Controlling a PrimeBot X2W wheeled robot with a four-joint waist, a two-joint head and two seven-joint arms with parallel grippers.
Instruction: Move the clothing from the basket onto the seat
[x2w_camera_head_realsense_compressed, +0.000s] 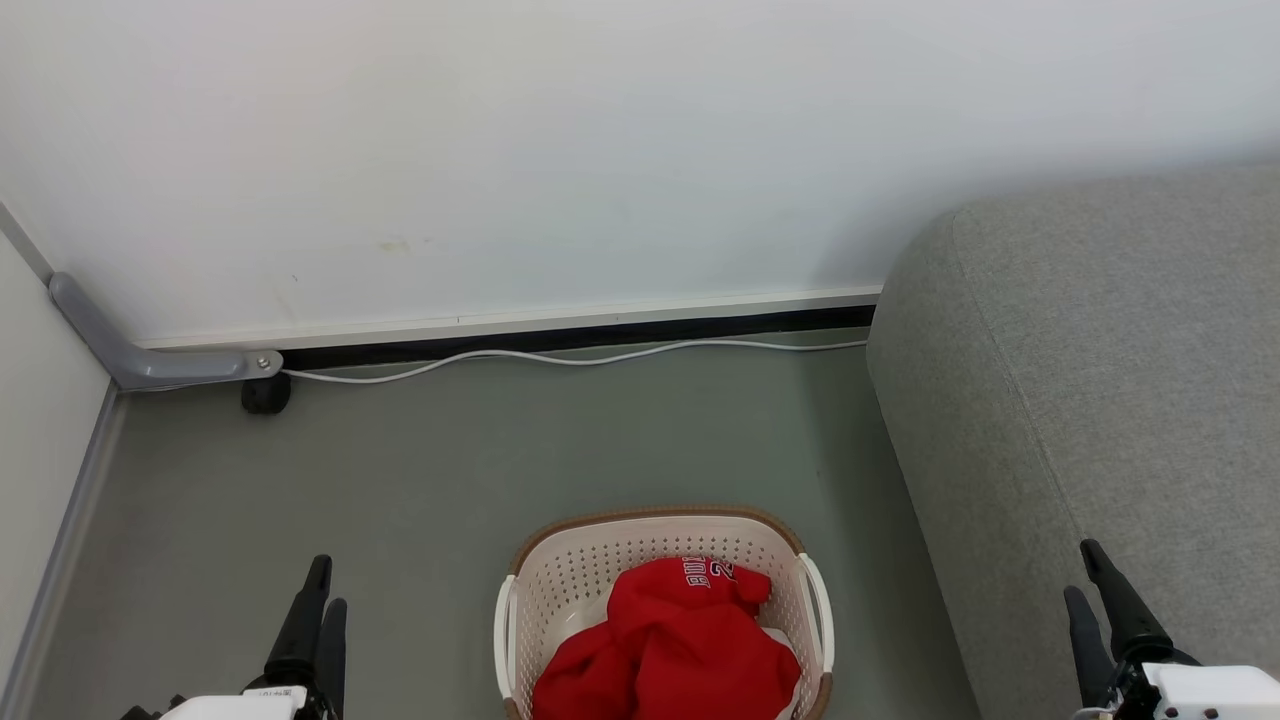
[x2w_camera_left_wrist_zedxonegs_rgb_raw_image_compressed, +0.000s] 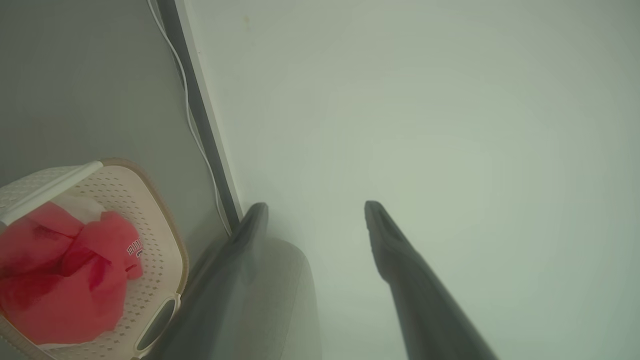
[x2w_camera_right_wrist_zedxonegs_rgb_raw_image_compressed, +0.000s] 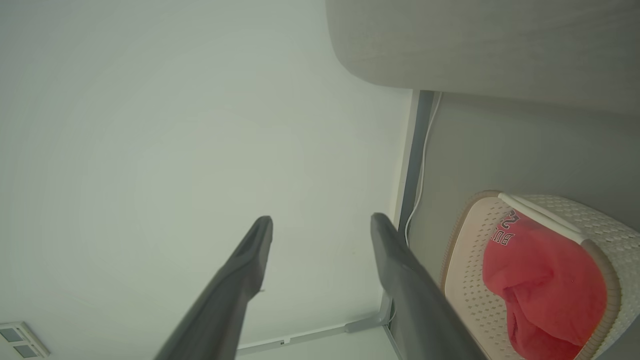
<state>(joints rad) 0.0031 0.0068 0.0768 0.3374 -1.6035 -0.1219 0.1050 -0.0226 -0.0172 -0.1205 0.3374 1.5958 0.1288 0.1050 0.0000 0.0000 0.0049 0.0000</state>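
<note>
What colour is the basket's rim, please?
The rim of the basket is brown, clearest in the head view.

The clothing (x2w_camera_head_realsense_compressed: 670, 650) bears white lettering, partly readable as "BU" and "2".

Setting: domestic-style living room corner. Evidence: grey fabric sofa (x2w_camera_head_realsense_compressed: 1100, 400), laundry basket (x2w_camera_head_realsense_compressed: 655, 517) holding red clothing (x2w_camera_head_realsense_compressed: 670, 650), grey floor (x2w_camera_head_realsense_compressed: 450, 470), plain white wall (x2w_camera_head_realsense_compressed: 600, 150), dark skirting (x2w_camera_head_realsense_compressed: 600, 335), white cable (x2w_camera_head_realsense_compressed: 570, 361) alongside.

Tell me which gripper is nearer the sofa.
Right. The right gripper shows against the sofa's front edge. The left gripper is over the floor, on the far side of the basket from the sofa.
</note>
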